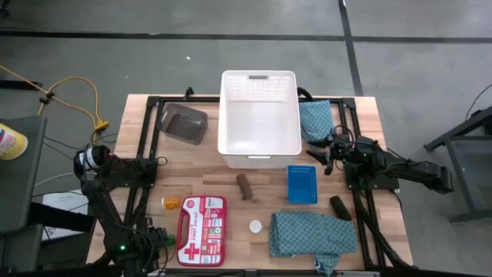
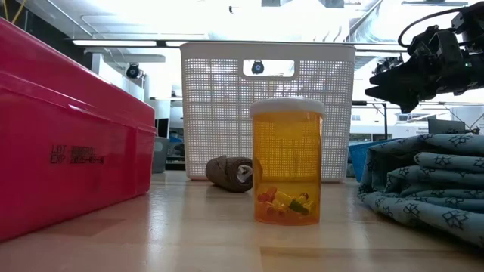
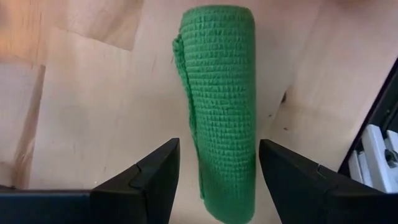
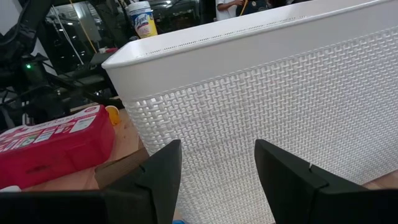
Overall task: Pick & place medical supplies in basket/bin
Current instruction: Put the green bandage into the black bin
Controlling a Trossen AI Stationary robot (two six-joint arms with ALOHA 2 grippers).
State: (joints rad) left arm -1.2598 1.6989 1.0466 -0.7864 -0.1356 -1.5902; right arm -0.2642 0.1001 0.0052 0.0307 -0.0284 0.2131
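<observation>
Left gripper (image 3: 217,180): low at the lower left of the high view, by the table's near edge; its fingers stand apart on either side of a green bandage roll (image 3: 221,106) lying on the wood, with gaps showing, so nothing is gripped.
Right gripper (image 1: 327,154): right of centre in the high view, raised beside the basket's right wall; fingers parted with nothing between them, facing the latticed wall.
Basket (image 1: 259,146): white, upper centre of the high view, no supplies inside.
Bin (image 1: 184,123): dark grey tub, just left of the basket.
Teal cloths: one folded cloth (image 1: 315,119) against the basket's right side, a larger one (image 1: 311,235) at the lower right.
Brown roll (image 1: 244,186): centre, below the basket.
Black roll (image 1: 340,208): right of the blue tray (image 1: 302,185), which lies below the basket's right corner.
Orange bottle (image 1: 171,202): lower left, lying beside the red first aid kit (image 1: 201,231).
Pill bottle (image 2: 287,160): orange with a white cap, upright at the centre of the low view; in the high view it shows only as a white round cap (image 1: 255,226).
</observation>
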